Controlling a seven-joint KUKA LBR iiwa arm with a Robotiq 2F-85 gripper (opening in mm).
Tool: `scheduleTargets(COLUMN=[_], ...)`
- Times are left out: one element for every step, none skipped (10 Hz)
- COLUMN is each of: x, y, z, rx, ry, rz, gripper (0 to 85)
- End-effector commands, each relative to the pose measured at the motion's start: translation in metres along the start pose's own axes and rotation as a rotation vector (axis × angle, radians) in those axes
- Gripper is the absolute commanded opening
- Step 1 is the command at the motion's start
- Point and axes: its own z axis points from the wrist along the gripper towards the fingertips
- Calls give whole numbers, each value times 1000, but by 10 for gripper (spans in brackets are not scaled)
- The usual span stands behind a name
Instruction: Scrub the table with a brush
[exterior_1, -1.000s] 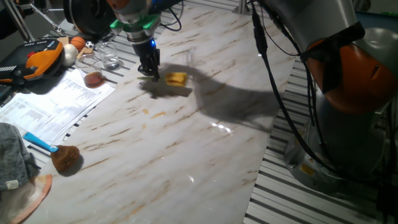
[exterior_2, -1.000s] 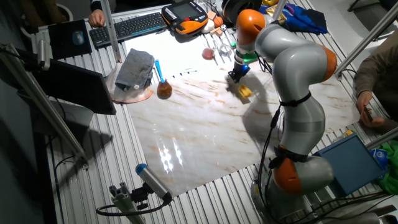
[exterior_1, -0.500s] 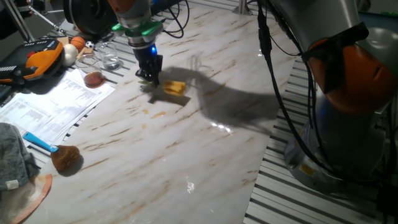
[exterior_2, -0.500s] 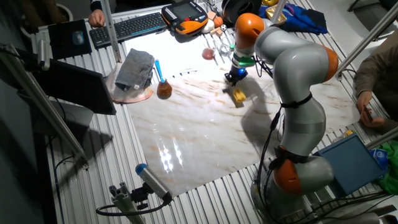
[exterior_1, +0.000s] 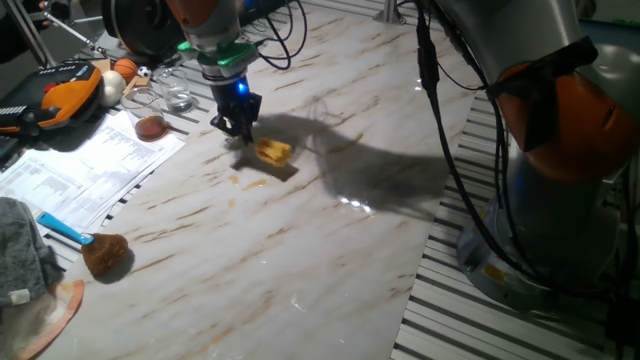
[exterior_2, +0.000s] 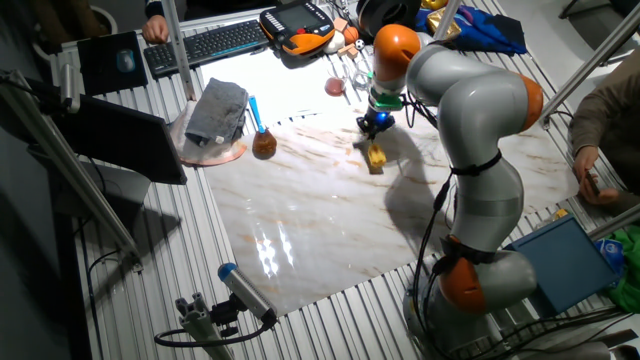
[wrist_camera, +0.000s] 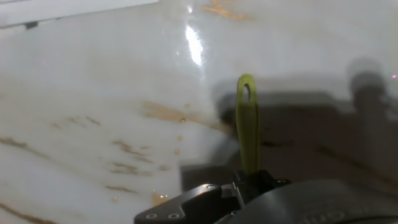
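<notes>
- The claw (exterior_1: 238, 127) reaches down over the far-left part of the table (exterior_1: 300, 250), pinching the brush (exterior_1: 272, 151) by its thin handle; held that way, the yellow head hangs a little above the marble just beside the fingertips, seemingly so it can be dragged across the surface
- In the hand view the pale green handle (wrist_camera: 248, 124) sticks out past the claw, clamped at its near end; the head is out of sight there
- In the other fixed view the brush (exterior_2: 375, 157) sits just below the claw (exterior_2: 373, 124), near the middle of the table's (exterior_2: 300, 230) far half
- A second, fluffy brown brush (exterior_1: 98, 250) lies idle near the left edge, well apart from the work; it looks simply parked
- Count: one arm; one claw; two brushes, one in use; one grey cloth (exterior_2: 217, 110) off to the side
</notes>
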Motion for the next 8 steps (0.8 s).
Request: scheduleTargets(x=[0, 0, 0, 1, 1, 1, 2, 3], y=[1, 1, 1, 1, 1, 0, -1, -1], z=[2, 2, 2, 1, -1, -5, -10, -12], rx=[-74, -90, -93, -75, -63, -59, -35, -29], ry=[-6, 2, 4, -10, -22, -32, -60, -74], rz=[530, 579, 613, 615, 627, 637, 641, 650], gripper=[0, 0, 0, 0, 0, 0, 0, 0])
